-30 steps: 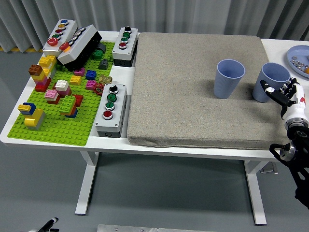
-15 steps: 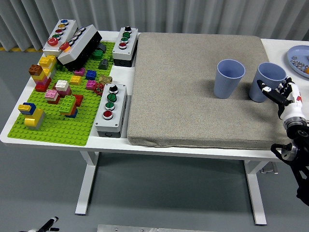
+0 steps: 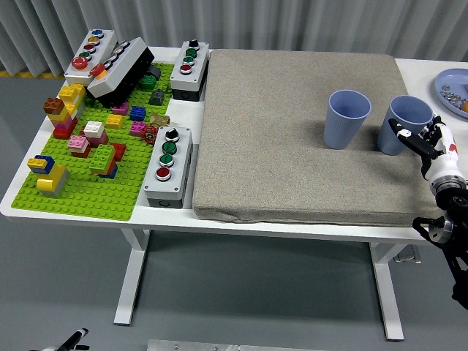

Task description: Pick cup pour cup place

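My right hand (image 3: 431, 146) has its fingers (image 3: 406, 136) open at the right cup (image 3: 404, 121), at three o'clock from the other cup (image 3: 346, 118).

Showed a right hand (image 3: 433, 146) with black-and-white fingers (image 3: 406, 136), a small red mark, a white wrist cuff and black jointed arm (image 3: 453, 248) below.

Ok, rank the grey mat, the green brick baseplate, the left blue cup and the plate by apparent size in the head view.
1. Grey mat.
2. Green brick baseplate.
3. Left blue cup.
Plate: cut off by the picture's right edge, so it can't be ranked.
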You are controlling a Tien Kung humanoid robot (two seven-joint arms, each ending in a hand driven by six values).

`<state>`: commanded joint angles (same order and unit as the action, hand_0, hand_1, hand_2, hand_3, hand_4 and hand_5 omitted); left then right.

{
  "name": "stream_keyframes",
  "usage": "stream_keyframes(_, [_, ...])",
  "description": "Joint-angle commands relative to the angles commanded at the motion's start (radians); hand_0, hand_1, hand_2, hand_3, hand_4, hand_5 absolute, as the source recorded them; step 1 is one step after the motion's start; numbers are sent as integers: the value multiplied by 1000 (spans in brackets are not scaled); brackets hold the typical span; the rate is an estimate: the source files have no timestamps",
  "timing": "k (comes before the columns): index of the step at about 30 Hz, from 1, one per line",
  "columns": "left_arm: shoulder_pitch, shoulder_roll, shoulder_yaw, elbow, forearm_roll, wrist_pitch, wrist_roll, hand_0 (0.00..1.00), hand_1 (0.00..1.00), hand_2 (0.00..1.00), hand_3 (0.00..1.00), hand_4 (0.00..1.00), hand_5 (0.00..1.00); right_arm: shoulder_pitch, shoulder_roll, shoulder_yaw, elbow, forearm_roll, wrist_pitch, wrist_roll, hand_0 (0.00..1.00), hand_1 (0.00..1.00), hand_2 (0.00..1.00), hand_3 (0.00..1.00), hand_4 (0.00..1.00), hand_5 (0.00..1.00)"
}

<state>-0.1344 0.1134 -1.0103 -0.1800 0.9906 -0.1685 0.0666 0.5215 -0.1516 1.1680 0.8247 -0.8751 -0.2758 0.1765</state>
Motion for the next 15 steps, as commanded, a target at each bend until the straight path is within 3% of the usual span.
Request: stream_keyframes(15, [11, 1, -16, 0, 4, 2, 2, 842, 829, 887, 785, 646, 997, -48, -40, 3, 64, -31, 20, -39, 945, 895, 969, 948, 876, 410])
